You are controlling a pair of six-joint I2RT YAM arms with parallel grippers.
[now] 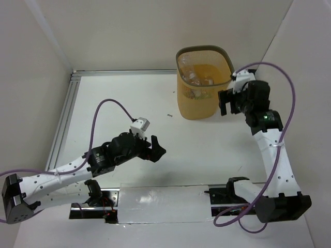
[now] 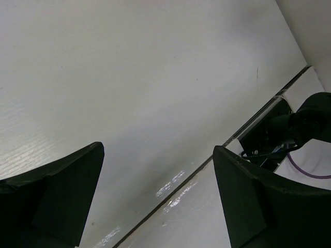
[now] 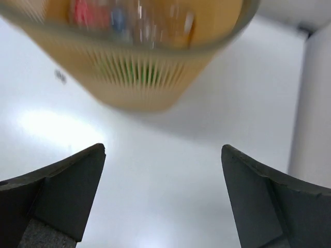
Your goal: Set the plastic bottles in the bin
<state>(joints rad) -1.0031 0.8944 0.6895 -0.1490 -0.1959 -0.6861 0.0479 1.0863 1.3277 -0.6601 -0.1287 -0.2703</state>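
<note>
Wide bare worktop (image 1: 201,155) across the middle, free for either arm. Blocked at far right by the tall bin (image 1: 195,106), near the back wall (image 1: 155,31). Only a narrow gap between bin and right wall (image 1: 310,62), filled by the right gripper (image 1: 226,103), jaws spread, just beside the mesh. Hemmed at left by a metal rail (image 1: 62,126) and left wall (image 1: 31,77).

The tall orange bin (image 1: 196,106) stands upright at the far side of the counter (image 1: 129,103). Clear bottles (image 1: 199,77) lie inside it (too blurry to count).
</note>
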